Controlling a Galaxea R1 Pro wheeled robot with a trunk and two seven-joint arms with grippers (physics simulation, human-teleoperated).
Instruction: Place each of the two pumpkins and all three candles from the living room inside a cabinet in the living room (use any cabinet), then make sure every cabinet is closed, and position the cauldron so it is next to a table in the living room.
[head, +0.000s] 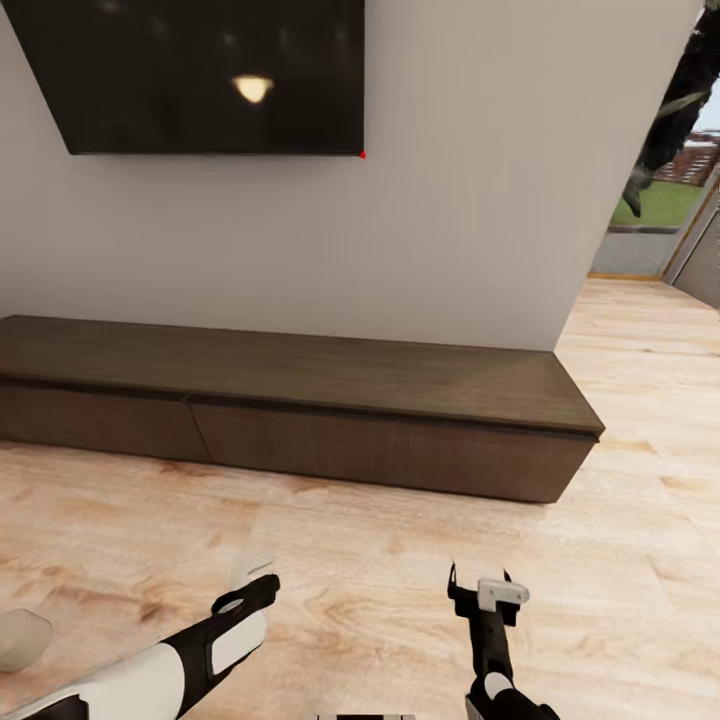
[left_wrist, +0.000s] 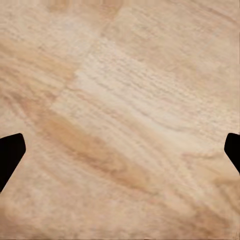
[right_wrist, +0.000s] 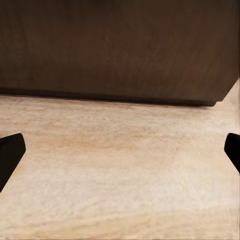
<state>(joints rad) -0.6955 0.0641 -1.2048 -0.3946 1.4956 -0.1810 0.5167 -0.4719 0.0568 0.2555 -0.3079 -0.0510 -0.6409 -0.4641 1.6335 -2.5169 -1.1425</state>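
Head view: I'm facing the long low dark brown wooden cabinet (head: 300, 410) set against a pale wall (head: 450, 200), every drawer front flush and shut.
Above it: a big black screen (head: 200, 70) hangs on the wall, a lamp glinting in it.
Floor: light wood planks (head: 350, 560) run from the cabinet's foot to my arms.
Right side: past the wall's corner there's a doorway (head: 660, 200) onto grass and dark foliage.
Left arm: my white-and-black left gripper (head: 250, 585) hovers low over the planks, pointing down; in the left wrist view its black fingertips (left_wrist: 11, 152) sit far apart at the edges of the picture, nothing between them, only floor grain (left_wrist: 120, 120) below. Released.
Right arm: my black right gripper (head: 480, 585) hangs over the floor in front of the cabinet, well short of it; the right wrist view looks between spread fingertips (right_wrist: 11, 152) at the cabinet's dark front (right_wrist: 115, 45) and its base line. Released, holding nothing.
Lower left corner: a rounded pale beige shape (head: 20, 640) at the picture's edge; I can't tell what it is.
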